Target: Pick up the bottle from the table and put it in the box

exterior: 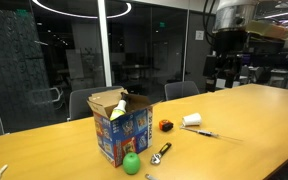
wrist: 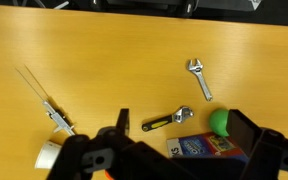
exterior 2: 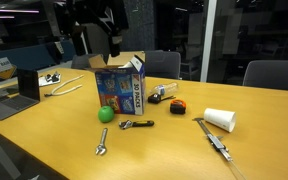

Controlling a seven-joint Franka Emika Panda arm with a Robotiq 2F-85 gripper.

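Note:
The box [exterior: 119, 128] is a blue printed carton with open brown flaps, standing on the wooden table; it shows in both exterior views [exterior 2: 119, 90], and its blue top edge shows in the wrist view [wrist: 206, 146]. A small white and yellowish item [exterior 2: 160, 93] lies just beside the box and looks like the bottle; it is too small to be sure. My gripper [exterior: 224, 72] hangs high above the table, apart from everything [exterior 2: 99, 47]. In the wrist view its fingers [wrist: 184, 128] are spread wide with nothing between them.
A green ball [exterior 2: 106, 114] and a black-handled wrench [exterior 2: 136, 125] lie in front of the box. A silver wrench [exterior 2: 101, 148], a small orange object [exterior 2: 178, 105], a short white cylinder [exterior 2: 220, 119] and a long thin tool [exterior 2: 213, 138] lie around. Chairs stand behind the table.

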